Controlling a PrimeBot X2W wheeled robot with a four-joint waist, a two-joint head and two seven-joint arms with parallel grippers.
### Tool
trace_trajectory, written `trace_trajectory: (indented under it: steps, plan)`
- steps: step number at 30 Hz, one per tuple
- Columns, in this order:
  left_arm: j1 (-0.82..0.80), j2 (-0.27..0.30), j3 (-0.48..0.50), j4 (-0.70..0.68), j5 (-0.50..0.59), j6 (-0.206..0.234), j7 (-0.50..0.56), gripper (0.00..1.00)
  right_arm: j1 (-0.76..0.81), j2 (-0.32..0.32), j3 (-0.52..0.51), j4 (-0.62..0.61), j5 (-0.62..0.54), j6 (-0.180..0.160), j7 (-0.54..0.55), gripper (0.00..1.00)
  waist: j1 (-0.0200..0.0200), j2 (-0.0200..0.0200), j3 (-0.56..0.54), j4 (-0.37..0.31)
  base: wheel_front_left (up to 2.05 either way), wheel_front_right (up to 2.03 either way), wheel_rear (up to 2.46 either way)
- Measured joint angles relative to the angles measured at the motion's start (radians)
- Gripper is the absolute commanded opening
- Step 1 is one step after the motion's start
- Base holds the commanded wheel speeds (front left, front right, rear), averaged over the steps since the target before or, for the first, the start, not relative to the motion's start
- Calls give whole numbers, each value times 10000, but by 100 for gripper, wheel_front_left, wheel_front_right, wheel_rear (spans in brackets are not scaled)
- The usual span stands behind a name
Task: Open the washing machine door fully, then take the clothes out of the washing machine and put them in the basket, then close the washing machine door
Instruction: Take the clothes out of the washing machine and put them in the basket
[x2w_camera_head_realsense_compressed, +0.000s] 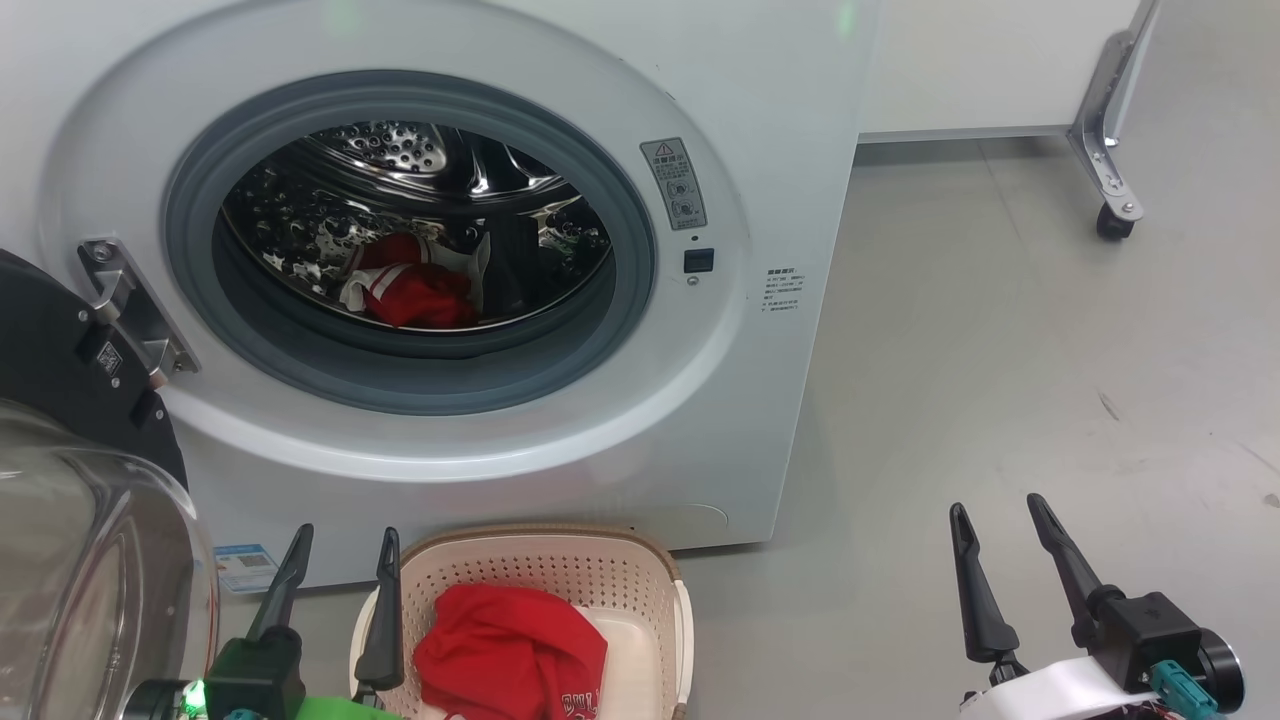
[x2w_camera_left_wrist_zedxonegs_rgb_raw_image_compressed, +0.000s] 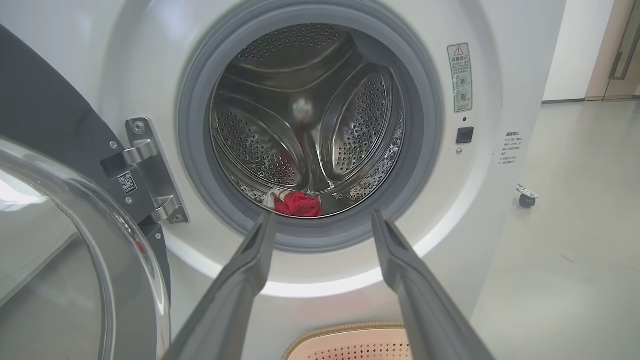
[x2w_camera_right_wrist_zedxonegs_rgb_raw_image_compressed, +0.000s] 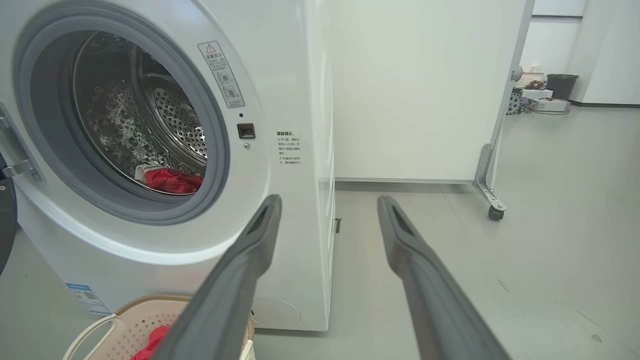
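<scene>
left fingers: apart, touching nothing | right fingers: apart, touching nothing | washing machine door: open

The smooth grey floor carries the washing machine, which stands flat on it. The basket sits on the floor just in front of the washing machine's base. Beyond the washing machine's latch side, a white panel rests on a castor.

Red clothes (white-striped), cream perforated basket, white washing machine.
</scene>
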Motion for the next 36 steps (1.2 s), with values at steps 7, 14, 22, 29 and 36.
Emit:
trace_trajectory:
  steps: [7,14,22,29,36]
  plan:
    - [12,0,-10,-146,31,73,100,100,53,0,19,-102,0,-2,13,100,0,0,62,3,0,0,0]
    - [-12,-2,-198,-58,31,94,470,100,52,2,88,-385,0,-2,92,100,0,0,343,-9,0,0,0]
    - [-917,-31,-575,842,-190,-240,1400,100,-67,2,238,-744,0,25,180,100,0,0,1006,-75,0,0,0]
    - [-2499,-184,-901,1967,-830,-731,2606,100,-579,-2,439,-976,13,194,192,100,0,0,1827,-227,0,0,0]
    - [-4444,-245,-1001,2863,-1135,-1202,3776,100,-1051,-4,500,-1101,50,267,192,100,1,0,2732,-494,0,0,0]
